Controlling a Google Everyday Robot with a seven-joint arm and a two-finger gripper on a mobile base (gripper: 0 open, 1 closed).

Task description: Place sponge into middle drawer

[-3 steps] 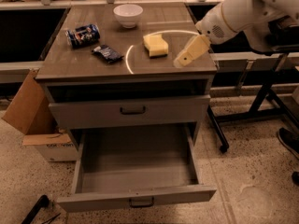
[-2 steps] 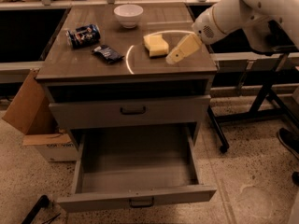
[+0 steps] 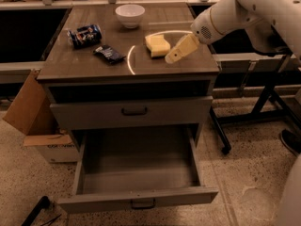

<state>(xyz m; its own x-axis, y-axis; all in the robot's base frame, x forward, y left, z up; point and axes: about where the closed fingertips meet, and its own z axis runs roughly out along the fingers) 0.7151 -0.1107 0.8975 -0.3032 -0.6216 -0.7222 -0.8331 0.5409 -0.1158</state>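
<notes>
Cabinet top (image 3: 155, 68), right edge: gripper (image 3: 175, 54) has slid left, now just beside sponge (image 3: 157, 45); how far open, cannot tell; nothing held. Middle drawer (image 3: 136, 171) open below; grasp likely next.

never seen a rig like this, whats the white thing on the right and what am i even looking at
This is one picture from a single camera, looking down at a grey cabinet from the front. Where that camera is mounted is not known.

The white thing reaching in from the upper right is the robot arm. At its end is the gripper, the pale yellowish part that serves as its hand. It hangs low over the cabinet top, right beside the sponge.

The sponge lies on the top and is not lifted. Also on the top are a white bowl at the back, a blue can on its side and a small dark packet.

Below, the middle drawer is pulled open with its grey floor showing. The upper drawer is shut. A cardboard box stands on the floor at the left.
</notes>
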